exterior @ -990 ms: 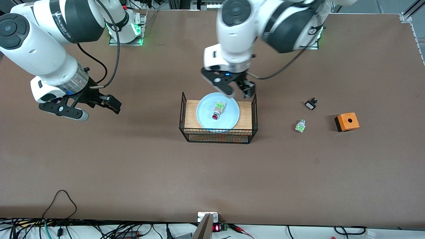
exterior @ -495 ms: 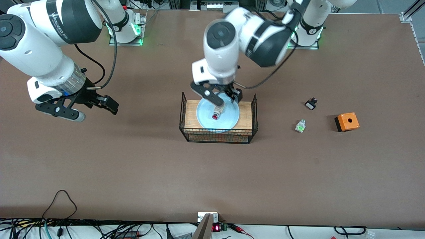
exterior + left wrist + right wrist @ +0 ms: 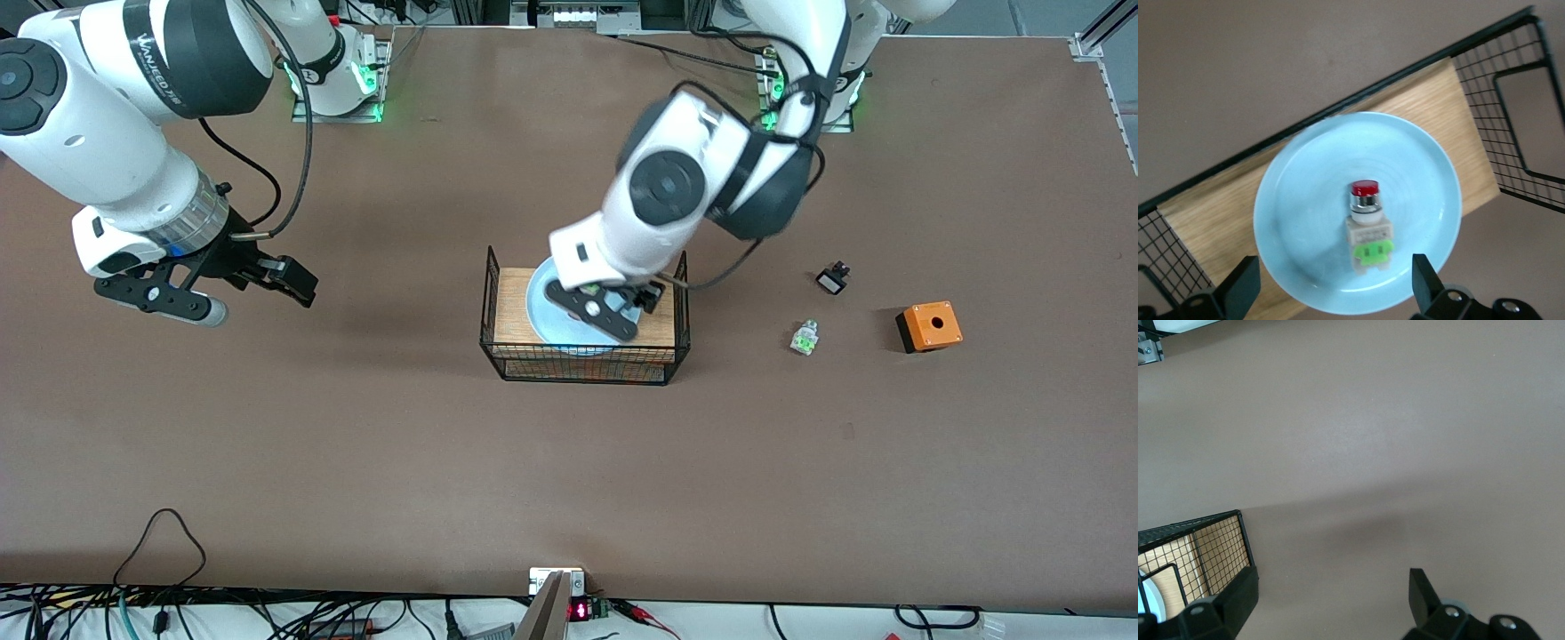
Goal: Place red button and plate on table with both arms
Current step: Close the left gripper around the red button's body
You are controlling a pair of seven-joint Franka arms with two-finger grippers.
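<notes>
Hovering over plate (image 3: 1305,193), red button (image 3: 1368,227): left gripper (image 3: 1331,293).

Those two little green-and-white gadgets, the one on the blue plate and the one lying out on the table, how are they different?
The red button has a red cap at one end; the small green-and-white part shows none. The red button lies on the plate, up on the wire rack, under the left gripper, whose fingers are spread apart; the other part sits on the bare table, toward the left arm's end. Both share a whitish body and bright green block.
</notes>
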